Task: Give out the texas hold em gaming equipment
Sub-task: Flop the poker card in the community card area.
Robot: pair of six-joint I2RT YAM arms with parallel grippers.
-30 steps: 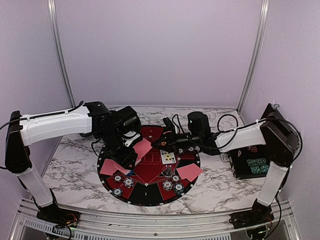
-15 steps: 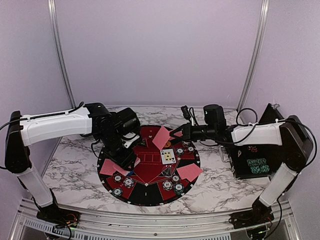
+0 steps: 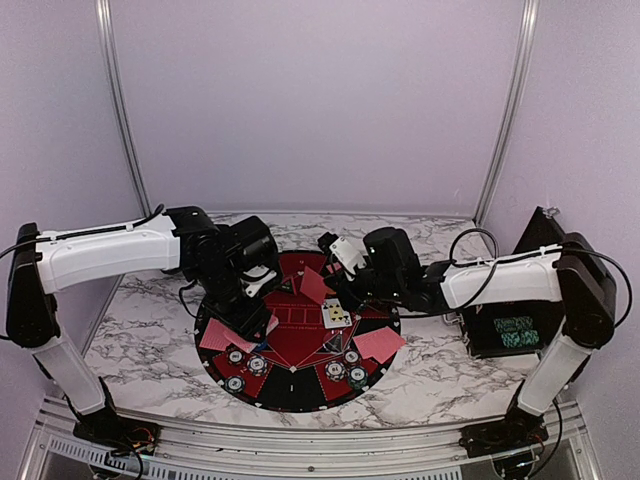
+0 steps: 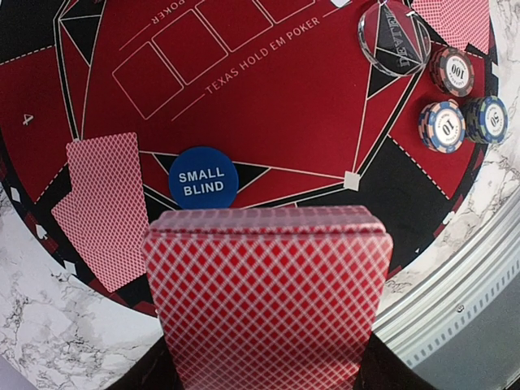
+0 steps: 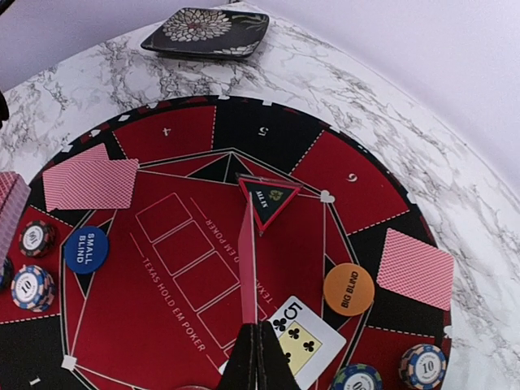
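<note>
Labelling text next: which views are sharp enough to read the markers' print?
Left wrist: sharp, the blue marker reads SMALL BLIND. Right wrist: sharp, the orange disc reads BIG BLIND. Top external: print on the mat too small to read.

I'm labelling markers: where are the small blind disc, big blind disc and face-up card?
small blind disc (image 4: 203,177): left wrist view, on its white lettering.
big blind disc (image 5: 348,289): right wrist view, its centre.
face-up card (image 5: 305,341): right wrist view, middle of its face.
</note>
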